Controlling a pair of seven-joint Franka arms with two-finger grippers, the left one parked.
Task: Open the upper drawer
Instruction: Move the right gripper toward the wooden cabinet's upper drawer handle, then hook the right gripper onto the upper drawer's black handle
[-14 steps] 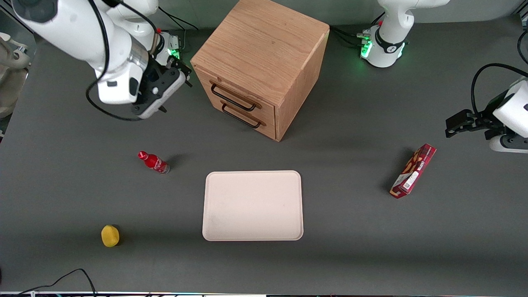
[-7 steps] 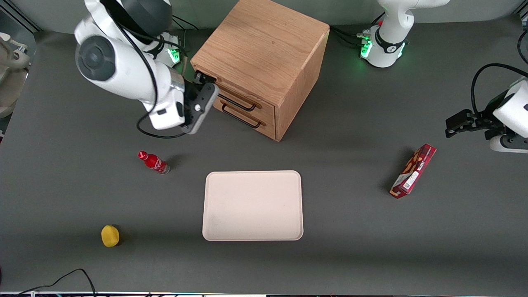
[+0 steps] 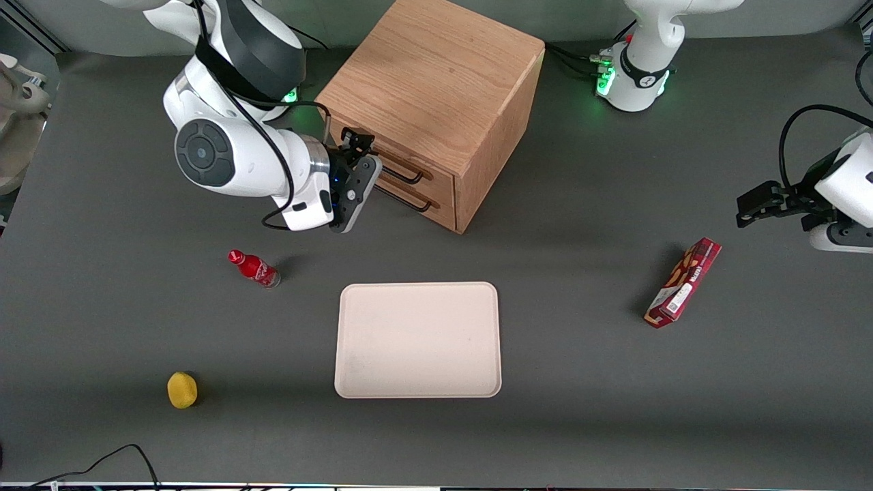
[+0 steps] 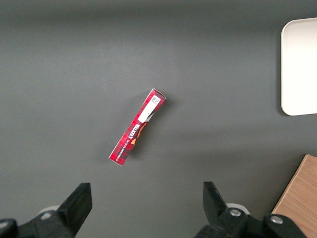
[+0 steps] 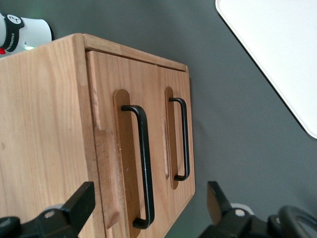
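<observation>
The gripper [image 3: 358, 146] hung spread wide in front of the cabinet [image 3: 436, 88], gripping nothing. The upper drawer [image 5: 130, 163] sat closed at the cabinet's top, its black handle [image 5: 142, 163] between the fingers [image 5: 74, 208] but untouched.

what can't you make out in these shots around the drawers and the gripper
- Upper drawer handle: in the front view the gripper covers its working-arm end.
- Drawer contents: both drawers shut in the front and right wrist views.
- Bottom drawer: part of its handle hidden by the wrist in the front view.
- Gripper body: cut off by the frame edge in the right wrist view.
</observation>
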